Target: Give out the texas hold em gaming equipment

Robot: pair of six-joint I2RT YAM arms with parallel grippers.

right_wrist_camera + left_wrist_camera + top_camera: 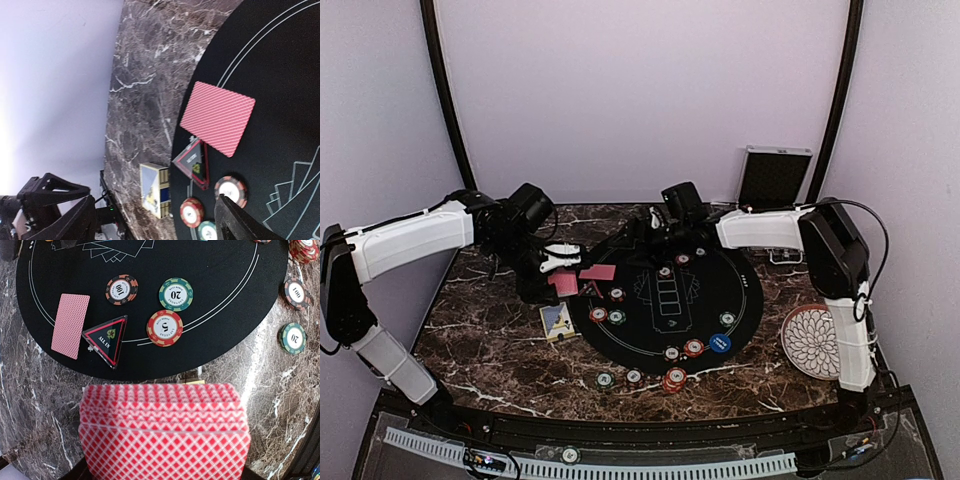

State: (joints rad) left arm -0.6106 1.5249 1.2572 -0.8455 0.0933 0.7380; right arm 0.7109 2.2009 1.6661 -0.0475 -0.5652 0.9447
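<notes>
My left gripper (pixel 560 264) is shut on a deck of red-backed cards (pixel 164 435), held above the marble just off the left edge of the black mat (pixel 750 300); the deck hides its fingers in the wrist view. One red card (pixel 70 326) lies face down on the mat next to the triangular "ALL IN" marker (pixel 106 339). A 100 chip (pixel 121 289), a green 20 chip (pixel 175 294) and a red 5 chip (pixel 164 328) lie close by. My right gripper (pixel 655 223) is open and empty, above the mat's far edge. The right wrist view shows the card (pixel 218 117) and marker (pixel 192 162).
A card box (pixel 556 322) lies on the marble left of the mat. A blue button (pixel 720 343), a stack of red chips (pixel 674 380) and loose chips (pixel 606 380) sit near the mat's front. A white patterned plate (pixel 812 340) is at the right, a silver case (pixel 773 178) at the back.
</notes>
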